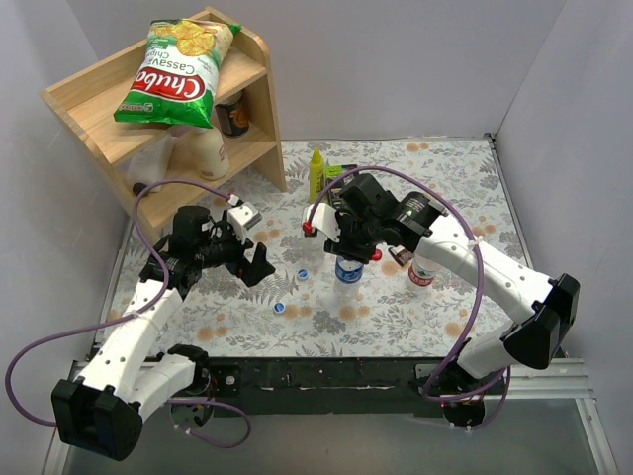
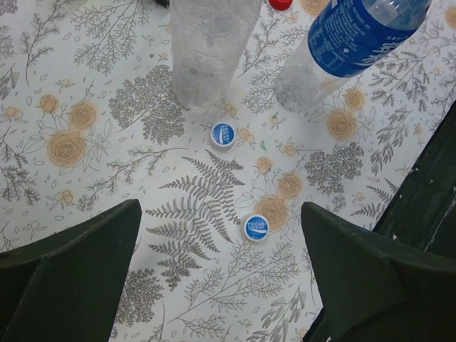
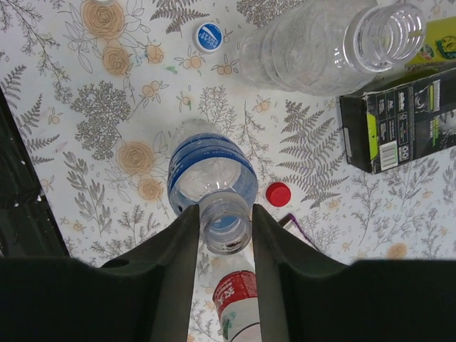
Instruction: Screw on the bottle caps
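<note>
My right gripper (image 3: 225, 214) is shut on the open neck of the blue-labelled bottle (image 3: 210, 174), which stands upright mid-table (image 1: 346, 272). The red cap (image 3: 278, 193) lies on the cloth just right of it. The red-and-white-labelled bottle (image 3: 239, 299) stands to the right of my right fingers (image 1: 423, 272). The unlabelled bottle (image 3: 320, 43), uncapped, stands beyond it (image 2: 206, 50). My left gripper (image 2: 221, 205) is open and empty above the cloth, with one blue cap (image 2: 256, 227) between its fingers. The second blue cap (image 2: 223, 134) lies further ahead. The blue-labelled bottle (image 2: 356, 32) leans across the left wrist view.
A black and green carton (image 3: 395, 121) and a yellow squeeze bottle (image 1: 316, 170) stand at the back of the flowered tablecloth. A wooden shelf (image 1: 89, 104) at the back left holds a green chips bag (image 1: 178, 74) and cream-white bottles (image 1: 210, 153).
</note>
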Controlling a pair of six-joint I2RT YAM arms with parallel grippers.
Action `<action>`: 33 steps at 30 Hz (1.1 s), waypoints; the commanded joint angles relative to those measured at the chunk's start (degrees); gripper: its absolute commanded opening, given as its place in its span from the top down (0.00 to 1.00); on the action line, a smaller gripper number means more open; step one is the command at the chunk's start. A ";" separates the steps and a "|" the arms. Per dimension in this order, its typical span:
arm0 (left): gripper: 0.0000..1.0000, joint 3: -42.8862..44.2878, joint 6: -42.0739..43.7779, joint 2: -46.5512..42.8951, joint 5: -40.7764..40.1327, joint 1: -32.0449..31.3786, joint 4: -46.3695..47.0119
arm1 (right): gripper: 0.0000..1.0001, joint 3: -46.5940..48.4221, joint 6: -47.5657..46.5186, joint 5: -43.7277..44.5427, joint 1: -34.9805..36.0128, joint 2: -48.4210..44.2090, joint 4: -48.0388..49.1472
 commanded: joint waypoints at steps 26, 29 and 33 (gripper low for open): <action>0.02 -2.91 2.42 2.21 21.66 -5.82 10.87 | 0.99 30.21 -0.48 -21.20 0.04 7.66 -15.27; 0.02 -3.61 1.97 2.56 21.57 -6.79 12.36 | 0.99 30.21 1.63 -21.37 -0.05 7.75 -11.31; 0.02 -3.79 1.45 4.57 21.92 -7.76 14.47 | 0.99 30.30 4.44 -22.25 -0.05 8.19 -7.01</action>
